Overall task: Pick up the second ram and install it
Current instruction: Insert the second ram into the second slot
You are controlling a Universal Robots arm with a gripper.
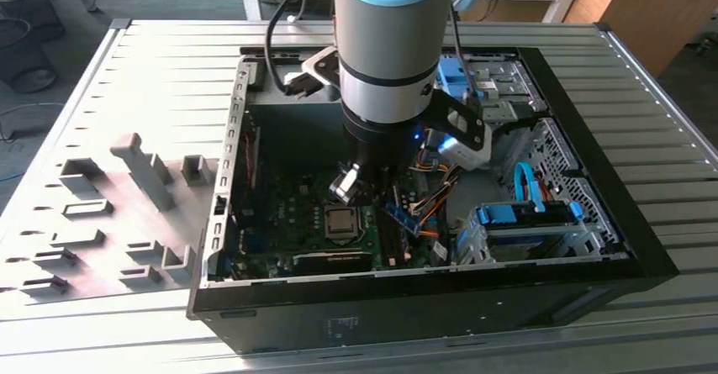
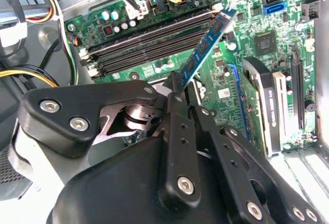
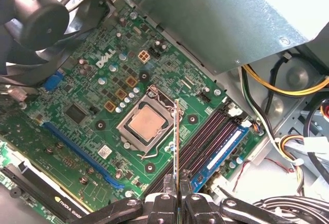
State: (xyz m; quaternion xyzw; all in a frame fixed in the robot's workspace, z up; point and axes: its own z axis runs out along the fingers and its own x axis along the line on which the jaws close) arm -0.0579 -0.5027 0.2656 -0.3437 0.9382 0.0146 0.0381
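End effector [image 3: 177,188] clamped on second ram [image 3: 176,136], long edge above open slots [image 3: 200,139]

Bright, uneven daylight. The table [image 1: 134,63] shines pale, while the case [image 1: 393,323] floor beneath the gripper [image 1: 350,187] lies shadowed, with a blue glow [image 1: 422,135] just above it. In the first wrist view, the power supply [image 3: 216,18] beyond the gripper washes toward white.
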